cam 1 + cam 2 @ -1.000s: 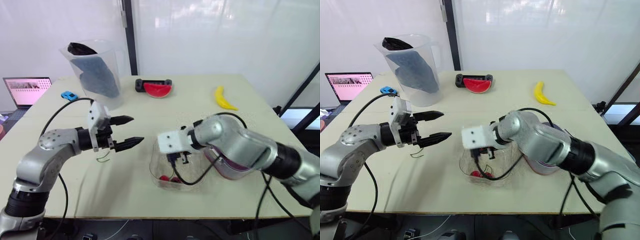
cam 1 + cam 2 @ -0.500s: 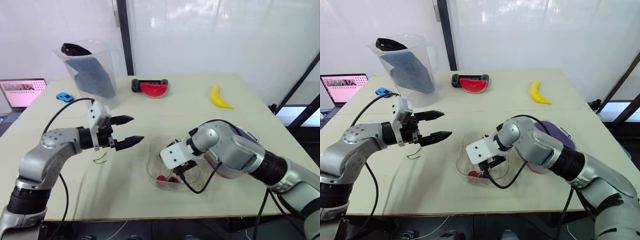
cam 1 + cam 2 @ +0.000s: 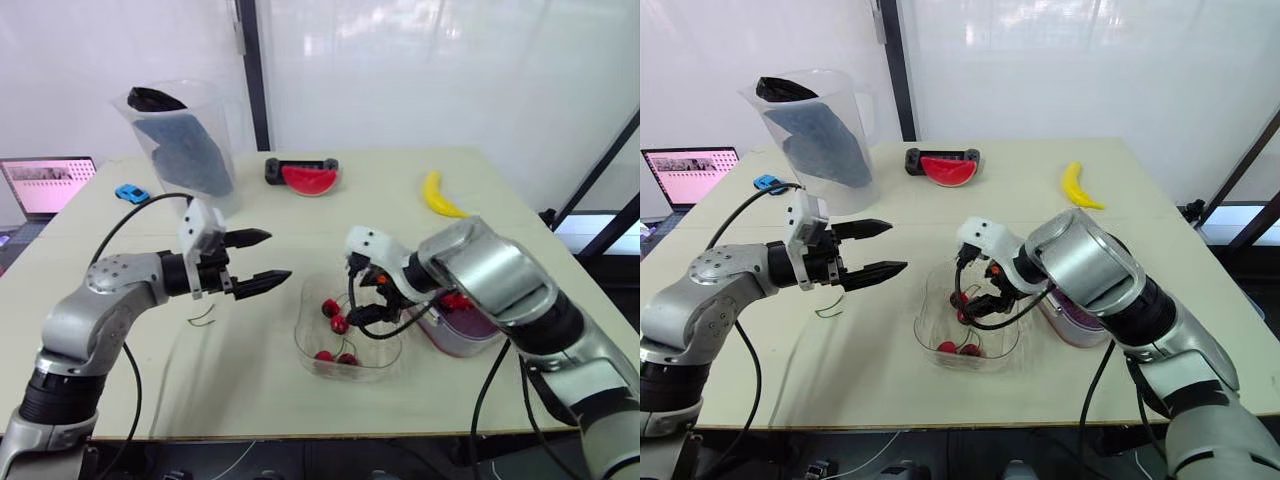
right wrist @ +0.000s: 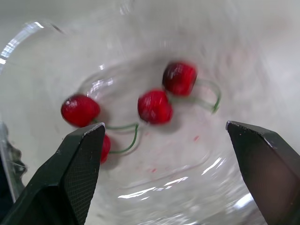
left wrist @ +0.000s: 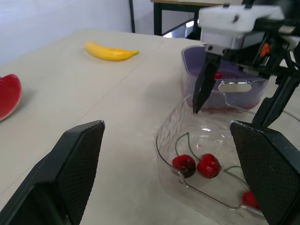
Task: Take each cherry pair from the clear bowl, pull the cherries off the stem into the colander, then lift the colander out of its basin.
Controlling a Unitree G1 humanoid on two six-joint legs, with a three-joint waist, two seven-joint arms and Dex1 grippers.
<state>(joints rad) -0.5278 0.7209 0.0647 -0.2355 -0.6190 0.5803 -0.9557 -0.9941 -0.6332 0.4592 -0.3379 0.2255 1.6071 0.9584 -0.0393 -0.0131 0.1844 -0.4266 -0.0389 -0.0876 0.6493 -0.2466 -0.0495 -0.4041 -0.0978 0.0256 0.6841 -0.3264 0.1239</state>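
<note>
As the right tool [image 4: 164,125] gapes, cherries [image 4: 154,106] lie beneath.

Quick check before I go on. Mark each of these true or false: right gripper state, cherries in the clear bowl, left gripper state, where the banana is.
1. The right gripper is shut on a cherry pair. False: the right gripper is open above the clear bowl and holds nothing.
2. Cherries lie in the clear bowl. True: four cherries on green stems rest on its bottom.
3. The left gripper is open and holds nothing. True: the left gripper hovers over the table beside the bowl.
4. The banana lies in the colander. False: the banana lies on the table, beyond the colander.
</note>
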